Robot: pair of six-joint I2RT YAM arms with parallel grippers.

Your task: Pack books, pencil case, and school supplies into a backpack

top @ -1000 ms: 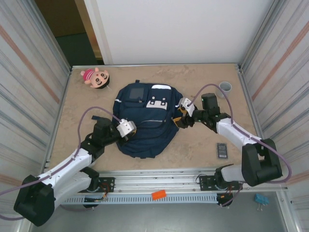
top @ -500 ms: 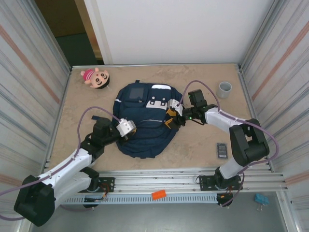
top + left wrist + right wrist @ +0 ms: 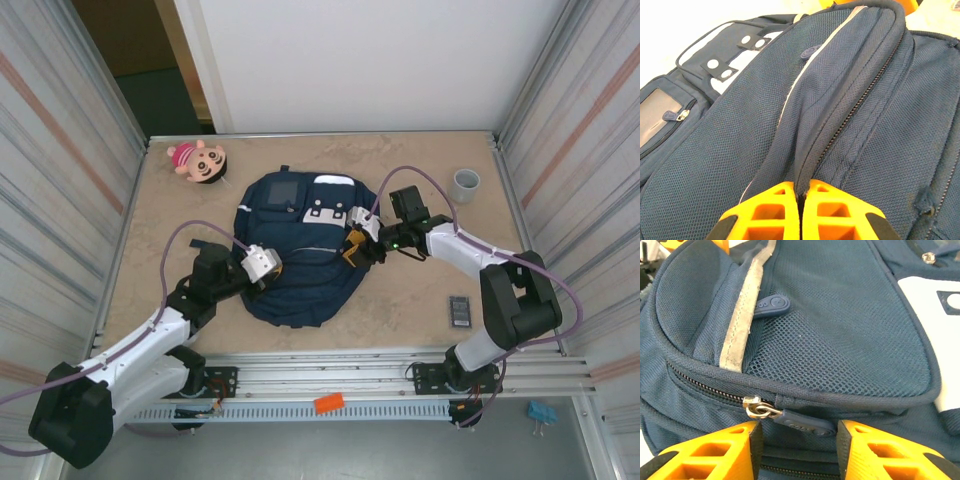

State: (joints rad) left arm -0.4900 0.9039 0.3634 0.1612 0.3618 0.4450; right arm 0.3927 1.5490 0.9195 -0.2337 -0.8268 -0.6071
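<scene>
- Since nothing on the left has shifted over the last second, the doll [image 3: 198, 160] lies as before at 10 o'clock on the table [image 3: 420, 300], clear of the work.
- At about 8 o'clock from the bag's middle, the left gripper [image 3: 799, 200] stays clamped tight on a raised fold of the backpack [image 3: 300, 285], its fingers pressed together on the cloth just beside a zipper line. I judge it to be an anchor that keeps the bag from sliding.
- At the table's centre the backpack lies flat with its white patches toward 12 o'clock. How far any zipper is undone I cannot tell.
- At the bag's 3 o'clock edge is where the change lies. The right gripper [image 3: 797, 440] has slid in from just off that edge onto the bag, its elbow has swung inward, and its fingers have been drawing together.
- That gripper now stands roughly half open with one finger on each side of the zipper pull [image 3: 802, 423]. The metal slider [image 3: 757, 407] sits just toward 9 o'clock of the pull in the wrist view. A gap shows on both sides, so it holds nothing yet.
- This looks like the last instant before the pull is pinched, which would then be drawn along the track to open the bag.
- At 4 o'clock the calculator [image 3: 459, 310] waits well apart from the bag, and a cup [image 3: 466, 184] stands at 2 o'clock, so the packing itself seems not yet begun.
</scene>
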